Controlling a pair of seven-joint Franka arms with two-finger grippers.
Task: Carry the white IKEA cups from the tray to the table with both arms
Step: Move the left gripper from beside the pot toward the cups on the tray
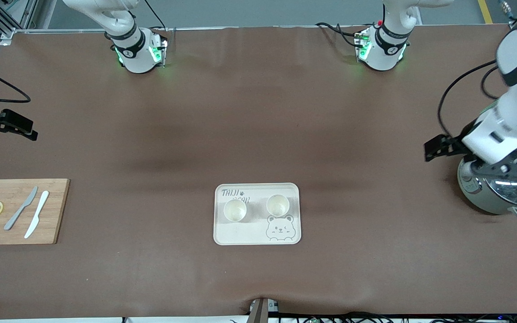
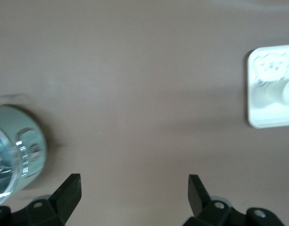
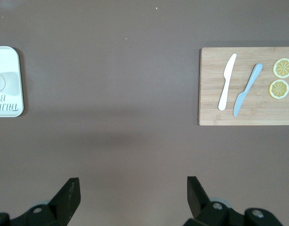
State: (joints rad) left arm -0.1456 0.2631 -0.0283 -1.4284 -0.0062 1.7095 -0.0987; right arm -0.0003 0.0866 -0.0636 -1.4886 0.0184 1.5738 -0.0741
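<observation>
Two white cups (image 1: 234,210) (image 1: 278,205), upright, side by side on the tray (image 1: 240,235), mid-table. Left gripper (image 2: 134,188): jaws wide, empty, above the table beside a metal pot (image 1: 501,188), well apart from the tray. Right gripper (image 3: 133,190): wide, empty, near the cutting board (image 1: 16,190).

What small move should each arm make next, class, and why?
Probably each open gripper, left over bare table by the pot, right at the other end, should swing over its nearer cup; both still stand on the tray.
</observation>
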